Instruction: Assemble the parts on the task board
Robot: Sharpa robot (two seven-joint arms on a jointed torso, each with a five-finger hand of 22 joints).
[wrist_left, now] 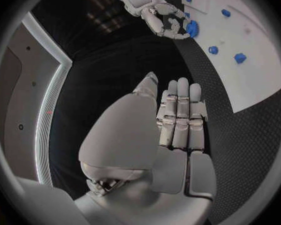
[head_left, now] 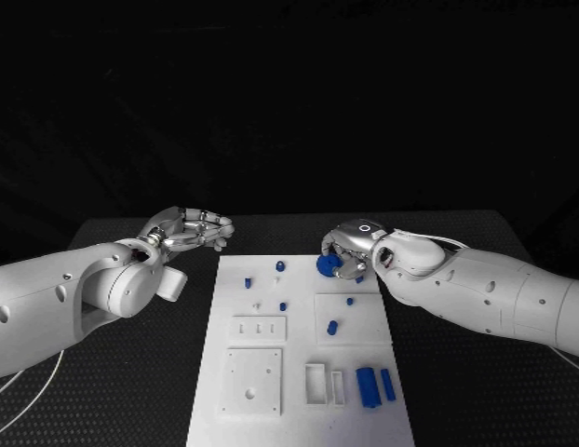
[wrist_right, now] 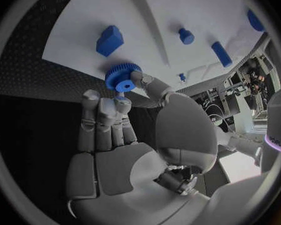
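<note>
Blue gear (wrist_right: 122, 77) pinched by right hand (wrist_right: 125, 135) fingertips above task board (head_left: 303, 372) far edge; shallow grip, apparently, so slip or tilt risk. Left hand (wrist_left: 178, 120) beside board, fingers together, holding nothing.

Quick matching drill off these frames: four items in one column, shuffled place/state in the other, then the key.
Items:
1. left robot hand
2. right robot hand
3. round blue toothed plastic gear
4. two long blue plastic bars

States:
A. lying side by side on the near right part of the flat white task board
B. pinched at the far right edge of the board
C. holding nothing, off the board's left side
D. gripping a part

Pairs: 1-C, 2-D, 3-B, 4-A
</note>
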